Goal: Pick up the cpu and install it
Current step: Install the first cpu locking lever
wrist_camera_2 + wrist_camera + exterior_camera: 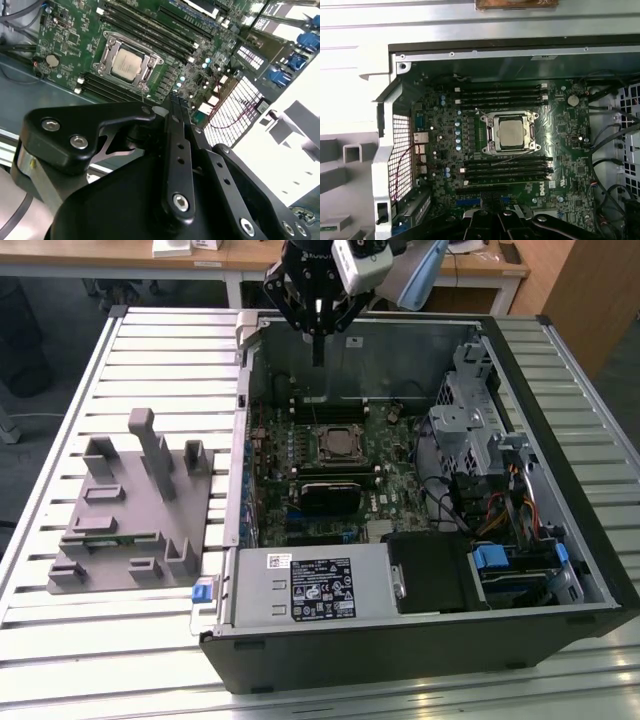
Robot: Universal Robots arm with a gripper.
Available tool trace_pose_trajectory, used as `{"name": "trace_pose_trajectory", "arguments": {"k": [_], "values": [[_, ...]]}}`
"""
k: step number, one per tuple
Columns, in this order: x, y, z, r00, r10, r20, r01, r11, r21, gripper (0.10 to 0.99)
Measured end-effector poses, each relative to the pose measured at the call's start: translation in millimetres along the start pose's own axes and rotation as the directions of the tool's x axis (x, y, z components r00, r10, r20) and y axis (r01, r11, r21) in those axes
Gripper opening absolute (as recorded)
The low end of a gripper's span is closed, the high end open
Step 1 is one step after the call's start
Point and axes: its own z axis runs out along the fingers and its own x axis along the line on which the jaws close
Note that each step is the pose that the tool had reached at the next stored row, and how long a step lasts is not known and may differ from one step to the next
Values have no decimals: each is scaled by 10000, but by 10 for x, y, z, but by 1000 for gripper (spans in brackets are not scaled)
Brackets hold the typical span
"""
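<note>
Hovering over the table (150,340), we see the open case (400,660) and its board (565,130) below the pincer (318,352), whose fingers look pressed together on nothing. Beneath it the cpu (511,132) lies in the socket (491,131). We judge it light, stiff, slick-topped and fragile underneath, so we would hold it by the edges.

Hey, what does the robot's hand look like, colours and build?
The hand is matte black: linked bars joined with silver screws, narrowing to two slim fingers. In the exterior view a white box and a grey housing are mounted beside it.
</note>
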Motion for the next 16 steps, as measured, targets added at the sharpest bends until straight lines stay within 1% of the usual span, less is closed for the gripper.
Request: {"name": "trace_pose_trajectory", "arguments": {"k": [5,16], "values": [[6,21,3,10000,0,0,0,10000,1,106],[39,38,9,10000,-1,-1,1,10000,1,106]]}}
